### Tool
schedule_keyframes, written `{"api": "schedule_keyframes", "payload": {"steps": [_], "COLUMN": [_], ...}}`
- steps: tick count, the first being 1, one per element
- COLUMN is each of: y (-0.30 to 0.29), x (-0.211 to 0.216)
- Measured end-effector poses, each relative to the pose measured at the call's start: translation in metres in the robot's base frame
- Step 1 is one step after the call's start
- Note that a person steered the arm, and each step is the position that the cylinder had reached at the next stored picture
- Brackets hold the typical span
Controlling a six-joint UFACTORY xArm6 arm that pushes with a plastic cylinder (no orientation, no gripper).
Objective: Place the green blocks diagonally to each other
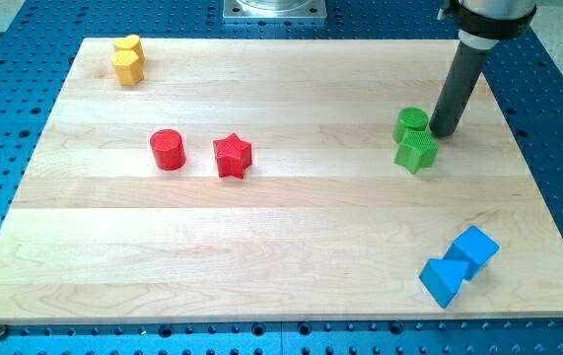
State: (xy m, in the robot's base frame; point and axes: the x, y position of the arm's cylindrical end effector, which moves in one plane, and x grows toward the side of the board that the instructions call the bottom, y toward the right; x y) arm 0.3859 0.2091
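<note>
My tip (444, 132) is resting on the wooden board (291, 247) near its right edge, toward the top right corner; being a bare rod, it has no jaws to open or close and is holding nothing. It is sitting just to the right of the green cylinder (411, 123), very close, though contact cannot be told. The green star-shaped block (417, 152) is lying directly below the cylinder, touching it, and down-left of my tip. Two blue blocks (458, 264) are sitting together near the bottom right corner. A red star (232, 156) and a red cylinder (167, 150) are lying left of centre, well apart from my tip. Yellow blocks (128, 59) are sitting by the top left corner.
</note>
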Motion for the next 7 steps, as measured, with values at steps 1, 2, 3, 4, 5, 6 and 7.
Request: {"api": "schedule_keyframes", "payload": {"steps": [1,2,3,4,5,6,7], "y": [-0.032,-0.028,-0.012,-0.018,-0.061,-0.115,-0.127], "x": [0.016,0.023,0.026,0.057,0.095,0.115,0.106]}}
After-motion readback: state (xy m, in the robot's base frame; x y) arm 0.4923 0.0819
